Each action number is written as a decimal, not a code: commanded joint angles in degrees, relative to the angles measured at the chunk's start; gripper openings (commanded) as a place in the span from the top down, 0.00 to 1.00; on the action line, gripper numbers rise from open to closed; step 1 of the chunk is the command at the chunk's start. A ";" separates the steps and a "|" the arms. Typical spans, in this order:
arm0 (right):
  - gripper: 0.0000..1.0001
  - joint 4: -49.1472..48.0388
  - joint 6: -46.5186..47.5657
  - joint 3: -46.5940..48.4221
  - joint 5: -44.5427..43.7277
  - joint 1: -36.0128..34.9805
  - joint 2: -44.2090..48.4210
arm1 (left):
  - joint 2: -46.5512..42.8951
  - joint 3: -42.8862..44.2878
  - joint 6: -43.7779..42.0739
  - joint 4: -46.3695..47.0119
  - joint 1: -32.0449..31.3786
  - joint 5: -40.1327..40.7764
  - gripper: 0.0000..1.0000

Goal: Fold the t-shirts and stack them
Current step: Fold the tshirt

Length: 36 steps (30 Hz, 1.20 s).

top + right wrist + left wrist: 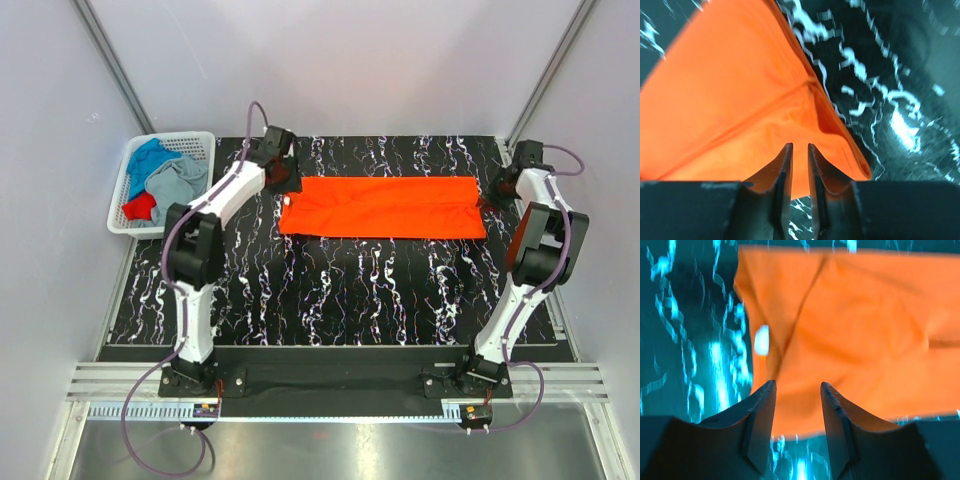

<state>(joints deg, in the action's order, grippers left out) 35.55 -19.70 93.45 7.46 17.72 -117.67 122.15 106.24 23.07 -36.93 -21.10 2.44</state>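
**Orange shirt laid out in a strip: the risks at both ends**

At the far left, the white lattice basket [185, 141] sat on the tabletop [330, 290] with a blue t-shirt [150, 160], a grey t-shirt [178, 180] and a red t-shirt [140, 208] heaped inside, none of them folded.

The left gripper [285, 178] hung at the left end of the orange t-shirt [385, 207]. Its jaws were spread, with nothing between them. The cloth edge lay just past the fingertips, beside a white patch [761, 340] that was probably the neck label. If this arm lifted away at a slant, a finger could catch that loose edge and drag the fold open.

The orange t-shirt lay flat across the far half of the tabletop as a long folded band, its layers lying loose on one another.

At the band's right end, the right gripper [800, 146] had its jaws only a slit apart. The hem was not pinched between them. This end looked like the greater hazard: were cloth caught there, pulling back would tug the corner up, skew the band and spoil the square edges that the next fold needs. A diagonal crease near that corner suggested the layers might already sit unevenly.
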 commanded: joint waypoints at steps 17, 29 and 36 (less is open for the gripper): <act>0.70 0.84 -2.71 -9.86 -13.26 0.57 -0.20 | -2.36 -17.04 7.08 5.12 -0.78 10.91 0.62; 0.60 1.01 -4.90 -15.22 -9.84 -1.62 7.09 | -3.84 -10.17 4.53 -0.86 -0.87 14.26 0.61; 0.46 4.35 -6.75 -13.73 -8.34 -2.86 12.81 | -15.26 -12.36 3.65 3.08 -5.96 7.68 0.56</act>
<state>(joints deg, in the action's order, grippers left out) 38.13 -24.88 78.28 -1.83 15.70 -110.10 115.85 93.60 27.86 -37.95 -23.86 13.13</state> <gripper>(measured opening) 0.512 0.431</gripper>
